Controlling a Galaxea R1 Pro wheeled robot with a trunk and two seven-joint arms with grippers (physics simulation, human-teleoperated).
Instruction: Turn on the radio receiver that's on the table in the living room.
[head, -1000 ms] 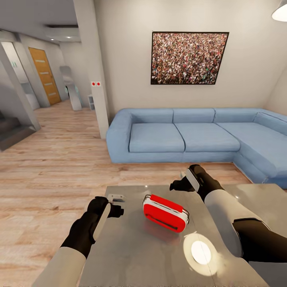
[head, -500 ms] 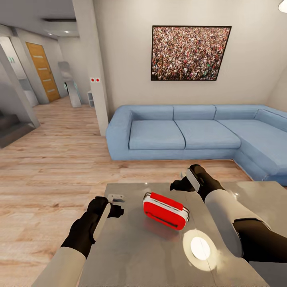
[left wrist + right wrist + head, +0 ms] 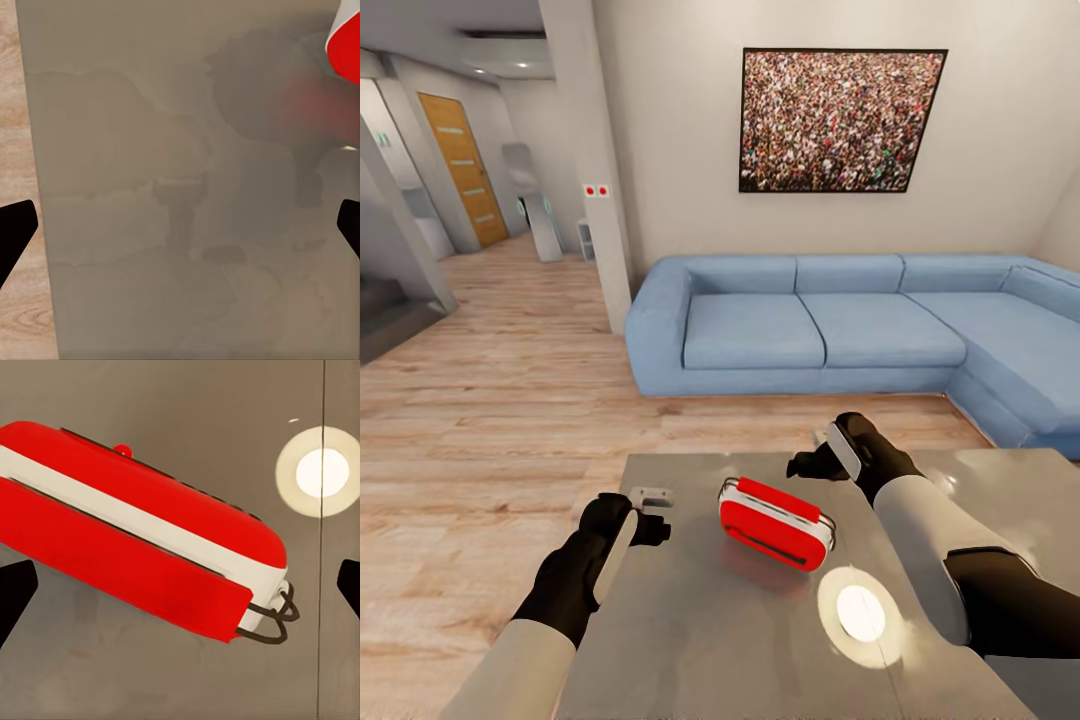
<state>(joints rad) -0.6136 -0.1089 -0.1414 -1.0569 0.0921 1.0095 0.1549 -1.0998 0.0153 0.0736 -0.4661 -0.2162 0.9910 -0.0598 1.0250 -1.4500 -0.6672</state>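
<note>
Head view: radio receiver point(image 3: 776, 522) sits on the grey table point(image 3: 710, 640), centre of frame slightly low, tilted so its long axis runs from upper left to lower right, red faces with a white band, dark slot on the near face. Left gripper point(image 3: 652, 508) is lower left of centre, over the table's left edge, just left of the radio and apart from it; fingers spread wide, nothing between them. Left wrist view shows the two dark fingertips point(image 3: 15, 232) at the frame's side edges, bare table top between, a red-and-white corner of the radio in the upper right. Right gripper point(image 3: 810, 452) is right of centre, above the radio's far right end, not touching it; also wide open and holding nothing. Right wrist view looks down on the radio point(image 3: 142, 532) between the fingertips point(image 3: 16, 585), thin wire handle at its lower right end, bright round lamp reflection point(image 3: 321, 471) on the table in the upper right. Behind the table: blue sofa point(image 3: 830, 335), crowd picture point(image 3: 840, 120) on the wall, wood floor point(image 3: 480, 400) to the left.
</note>
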